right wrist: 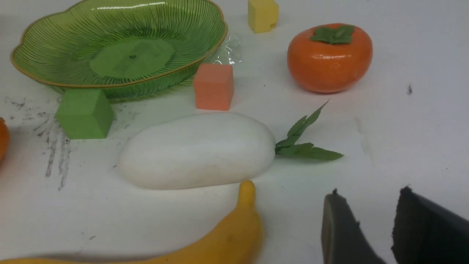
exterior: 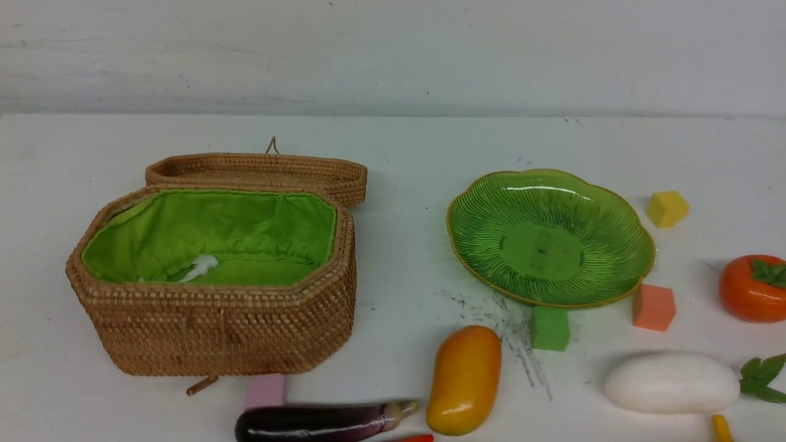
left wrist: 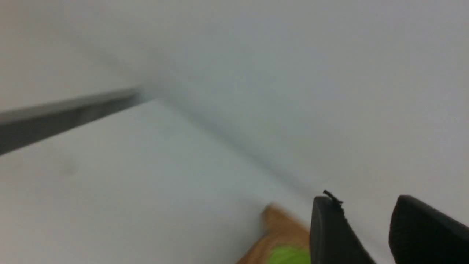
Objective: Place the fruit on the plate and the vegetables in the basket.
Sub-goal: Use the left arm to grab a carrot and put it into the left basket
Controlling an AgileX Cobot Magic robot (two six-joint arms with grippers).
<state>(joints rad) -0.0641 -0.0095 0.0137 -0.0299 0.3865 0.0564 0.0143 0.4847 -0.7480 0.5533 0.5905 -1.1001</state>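
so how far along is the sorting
Done: nothing; the plate and the basket hold no produce. In hand: nothing; left gripper and right gripper are open, empty. To do: mango, persimmon and banana for the plate, radish and eggplant for the basket, all on the table.

A white tabletop (exterior: 405, 153) is filling the lower three quarters of the front view and meeting a pale, faintly streaked wall (exterior: 393, 55) that is spanning the upper part of the frame. Soft, even light is lying over the surface, leaving only faint shadows. Dark grey scuff marks (exterior: 522, 344) are showing right of centre in the lower half, and small specks (exterior: 571, 121) are dotting the far edge at upper right.
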